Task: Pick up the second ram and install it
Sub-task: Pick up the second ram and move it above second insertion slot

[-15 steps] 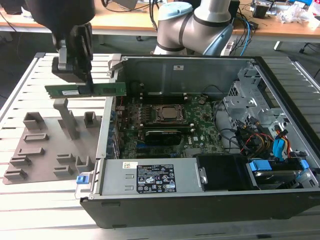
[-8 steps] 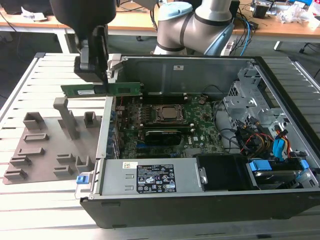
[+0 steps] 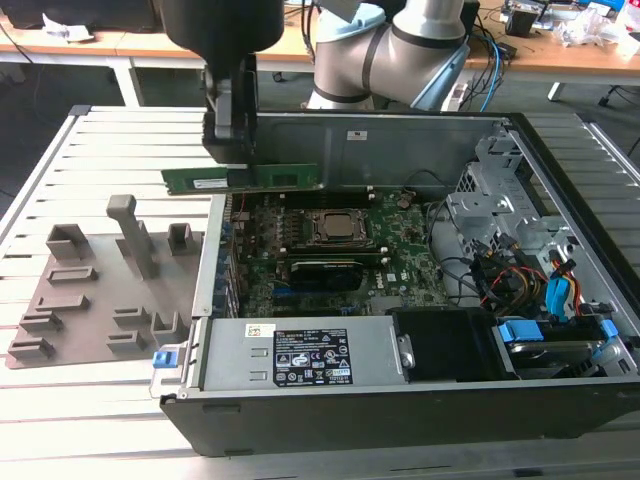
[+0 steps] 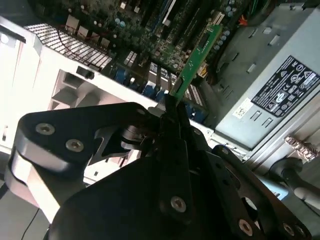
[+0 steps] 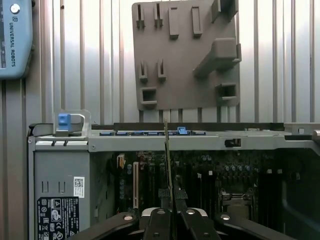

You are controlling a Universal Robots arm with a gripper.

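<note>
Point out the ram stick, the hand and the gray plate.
ram stick (image 3: 285, 176): exterior view, green board beside the grip.
hand (image 5: 171, 194): first wrist view, between its fingertips.
gray plate (image 3: 90, 320): exterior view, bare flat area.

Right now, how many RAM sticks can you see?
1. The RAM stick is clamped in the end effector, held above the open computer case near the exterior view's left. Another may be hidden inside it.

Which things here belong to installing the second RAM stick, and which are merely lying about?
Belong: gripper, shut on the second RAM stick; motherboard inside the open computer case.
Lying about: grey moulded holder plate; power supply; drive cables.
</note>
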